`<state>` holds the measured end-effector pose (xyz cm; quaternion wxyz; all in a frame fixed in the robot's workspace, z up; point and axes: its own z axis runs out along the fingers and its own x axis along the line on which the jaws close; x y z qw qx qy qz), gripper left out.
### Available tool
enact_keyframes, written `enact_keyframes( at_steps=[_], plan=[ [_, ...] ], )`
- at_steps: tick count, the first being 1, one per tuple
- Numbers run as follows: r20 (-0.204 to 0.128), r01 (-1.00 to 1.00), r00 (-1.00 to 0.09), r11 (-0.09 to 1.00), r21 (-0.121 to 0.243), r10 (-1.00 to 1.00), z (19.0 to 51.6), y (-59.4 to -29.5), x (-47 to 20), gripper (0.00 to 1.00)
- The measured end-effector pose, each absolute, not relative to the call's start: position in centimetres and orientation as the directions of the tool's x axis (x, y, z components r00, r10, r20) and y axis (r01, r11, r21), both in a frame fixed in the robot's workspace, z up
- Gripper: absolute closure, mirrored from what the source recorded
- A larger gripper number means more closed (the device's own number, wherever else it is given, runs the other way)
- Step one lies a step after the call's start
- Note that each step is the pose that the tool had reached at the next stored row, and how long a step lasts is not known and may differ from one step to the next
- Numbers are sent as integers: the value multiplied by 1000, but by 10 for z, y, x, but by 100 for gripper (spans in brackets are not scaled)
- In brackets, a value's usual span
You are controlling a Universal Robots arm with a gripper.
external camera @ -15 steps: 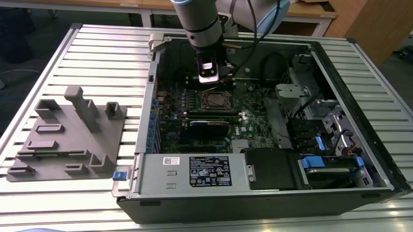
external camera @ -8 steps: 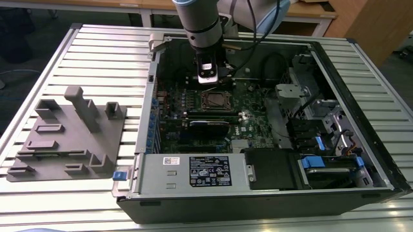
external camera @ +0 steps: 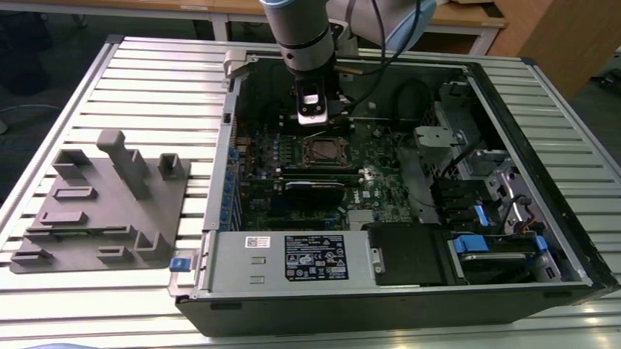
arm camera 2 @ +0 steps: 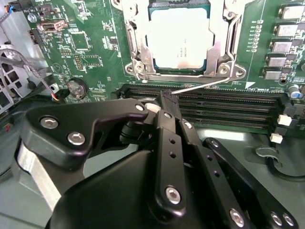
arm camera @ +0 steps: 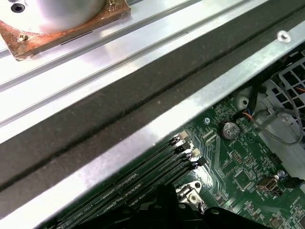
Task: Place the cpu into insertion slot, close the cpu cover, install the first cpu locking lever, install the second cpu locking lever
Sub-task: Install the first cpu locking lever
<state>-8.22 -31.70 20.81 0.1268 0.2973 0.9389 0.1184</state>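
Note:
In the second wrist view the cpu (arm camera 2: 183,40) lies with its silver top up in the insertion slot (external camera: 325,150) on the green motherboard (arm camera 2: 90,57). The cpu cover (arm camera 2: 138,52) lies flat around it as a metal frame. A thin wire locking lever (arm camera 2: 205,85) runs slanted along the socket's edge, raised off the board. My gripper (arm camera 2: 167,98) is shut, its black tips touching that lever's free end. In the exterior view the gripper (external camera: 315,116) hangs inside the open computer case, just behind the socket.
Long black memory slots (arm camera 2: 228,102) lie right beside the fingertips. A coin battery (arm camera: 230,130) sits on the board. The case's metal wall (arm camera: 143,129) is close by. A power supply (external camera: 281,254) fills the case's near side. A grey fixture (external camera: 107,203) stands on the exterior view's left.

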Motion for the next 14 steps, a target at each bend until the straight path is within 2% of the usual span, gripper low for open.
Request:
enact_keyframes(
  at_steps=[14],
  plan=[
    [-173, 524, -791, 796, 304, 587, 202, -316, -82, 89]
  ],
)
